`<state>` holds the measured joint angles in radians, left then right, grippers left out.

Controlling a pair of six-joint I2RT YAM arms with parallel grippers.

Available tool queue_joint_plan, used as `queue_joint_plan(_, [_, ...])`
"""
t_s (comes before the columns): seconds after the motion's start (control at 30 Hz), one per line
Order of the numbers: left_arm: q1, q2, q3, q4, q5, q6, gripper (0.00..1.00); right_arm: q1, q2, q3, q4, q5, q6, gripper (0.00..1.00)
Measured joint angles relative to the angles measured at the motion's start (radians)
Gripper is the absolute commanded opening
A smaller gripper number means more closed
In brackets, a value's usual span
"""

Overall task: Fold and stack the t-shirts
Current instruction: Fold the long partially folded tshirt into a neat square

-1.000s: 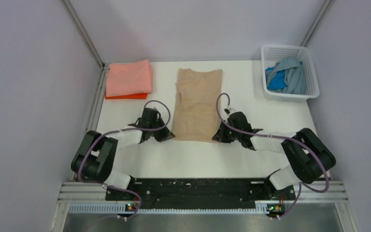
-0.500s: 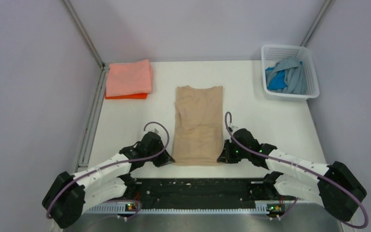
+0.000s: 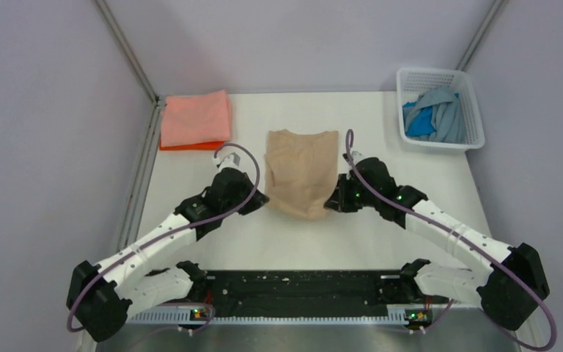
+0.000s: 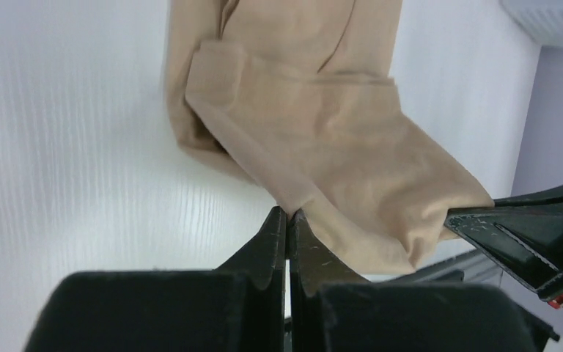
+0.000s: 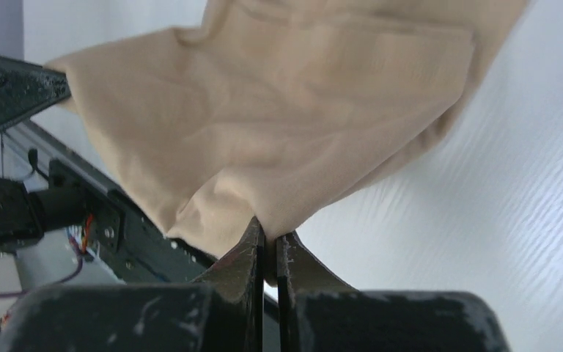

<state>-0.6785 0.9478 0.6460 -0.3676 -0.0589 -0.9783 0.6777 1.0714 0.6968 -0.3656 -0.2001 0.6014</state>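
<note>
The tan t-shirt (image 3: 302, 172) lies in the middle of the table, its near hem lifted and curling back over its far part. My left gripper (image 3: 259, 200) is shut on the hem's left corner, seen in the left wrist view (image 4: 287, 215) pinching tan cloth (image 4: 322, 139). My right gripper (image 3: 331, 201) is shut on the hem's right corner, seen in the right wrist view (image 5: 269, 236) with the shirt (image 5: 278, 125) hanging from it. A folded salmon pink t-shirt (image 3: 195, 117) lies on a folded orange one (image 3: 190, 146) at the far left.
A white lattice basket (image 3: 468, 95) at the far right corner holds blue (image 3: 418, 122) and light blue-grey (image 3: 447, 110) shirts. Grey walls and metal frame posts bound the table. The black base rail (image 3: 293, 286) runs along the near edge.
Both grippers first drew the shirt toward the near edge, then lifted its near hem and carried it away from the bases, so the shirt now bunches shorter.
</note>
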Motion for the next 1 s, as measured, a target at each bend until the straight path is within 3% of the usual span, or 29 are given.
queue_joint_plan(0.33, [0.082, 0.29, 0.339, 0.051, -0.116, 0.109, 0.0, -0.241, 0.165, 0.252, -0.013, -0.072, -0.069, 0.0])
queue_joint_plan(0.67, [0.237, 0.496, 0.528, 0.084, -0.033, 0.168, 0.0, -0.366, 0.402, 0.473, -0.013, -0.206, -0.114, 0.0])
queue_joint_plan(1.0, [0.304, 0.786, 0.782, 0.093, 0.011, 0.223, 0.0, -0.442, 0.674, 0.685, 0.017, -0.279, -0.137, 0.0])
